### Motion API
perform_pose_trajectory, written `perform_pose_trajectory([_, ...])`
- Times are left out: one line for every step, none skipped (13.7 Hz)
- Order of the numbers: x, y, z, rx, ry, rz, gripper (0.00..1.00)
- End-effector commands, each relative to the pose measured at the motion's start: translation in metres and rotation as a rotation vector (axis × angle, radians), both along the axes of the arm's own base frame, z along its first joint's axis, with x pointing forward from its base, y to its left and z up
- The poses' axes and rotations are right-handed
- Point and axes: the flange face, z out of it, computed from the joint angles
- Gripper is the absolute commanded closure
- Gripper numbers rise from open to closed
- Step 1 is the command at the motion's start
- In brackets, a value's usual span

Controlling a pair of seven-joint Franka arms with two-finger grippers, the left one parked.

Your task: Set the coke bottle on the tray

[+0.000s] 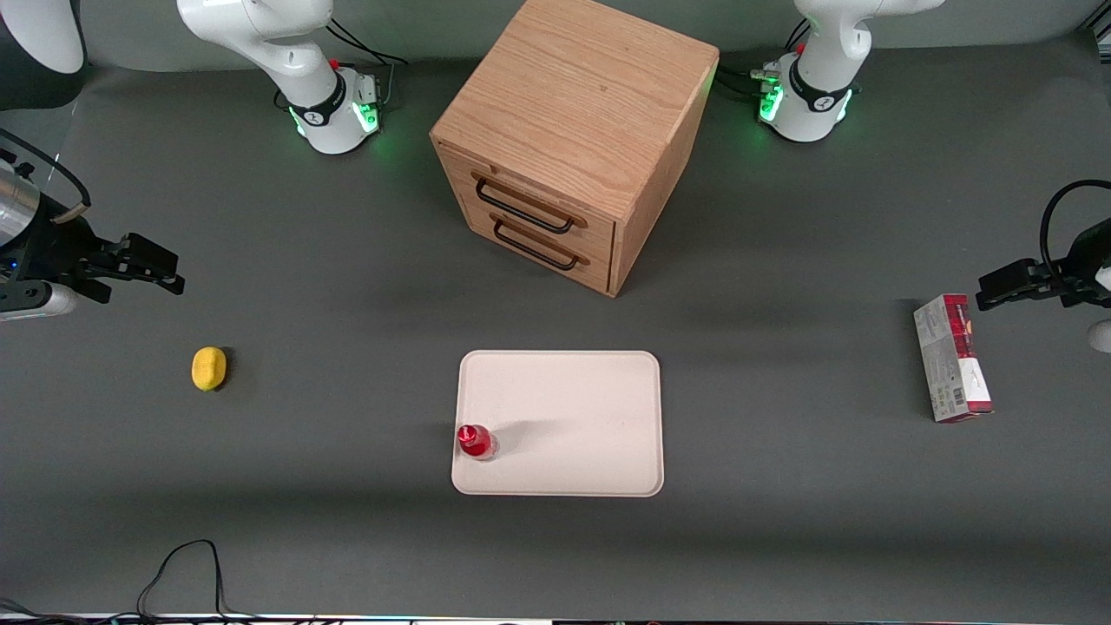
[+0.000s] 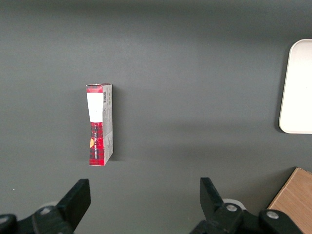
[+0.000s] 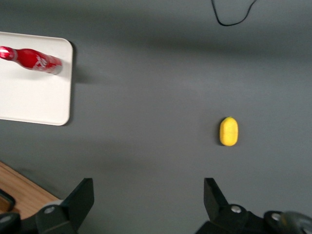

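One coke bottle [image 1: 476, 442] is being carried upright by the tray [image 1: 573, 408] at its corner nearest the working arm, while the end effector [image 1: 165, 267], spread wide and empty, is being held at the worktop's [image 1: 347, 521] edge.

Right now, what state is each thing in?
coke bottle: upright on the tray, capped, near its edge
tray: flat on the table
pincer: open, empty, above the table toward the working arm's end
wooden cabinet: both drawers shut
carton: lying flat
lemon: resting on the table
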Motion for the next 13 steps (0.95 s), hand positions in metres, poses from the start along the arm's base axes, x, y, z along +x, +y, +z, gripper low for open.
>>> perform_pose_trajectory([-0.006,-0.019,0.001,-0.032,-0.011,0.003,0.00])
perform_pose_trajectory([-0.006,-0.030,0.000,-0.032,-0.003,-0.025,0.00])
perform_pose_trajectory([-0.007,-0.032,-0.002,-0.032,0.005,-0.033,0.00])
perform_pose_trajectory([-0.007,-0.032,-0.001,-0.032,0.003,-0.034,0.00])
perform_pose_trajectory([-0.006,-0.032,0.000,-0.030,0.000,-0.056,0.00])
perform_pose_trajectory([-0.006,-0.031,0.001,-0.029,-0.002,-0.091,0.00])
perform_pose_trajectory([-0.006,-0.029,0.002,-0.029,-0.004,-0.093,0.00])
perform_pose_trajectory([-0.006,-0.030,0.000,-0.029,0.000,-0.082,0.00])
perform_pose_trajectory([-0.006,-0.030,0.000,-0.029,0.001,-0.082,0.00])
perform_pose_trajectory([-0.006,-0.029,0.000,-0.029,0.001,-0.084,0.00])
perform_pose_trajectory([-0.006,-0.028,0.000,-0.029,0.001,-0.087,0.00])
perform_pose_trajectory([-0.006,-0.029,0.000,-0.029,0.001,-0.090,0.00])
perform_pose_trajectory([-0.006,-0.029,0.000,-0.031,0.001,-0.088,0.00])
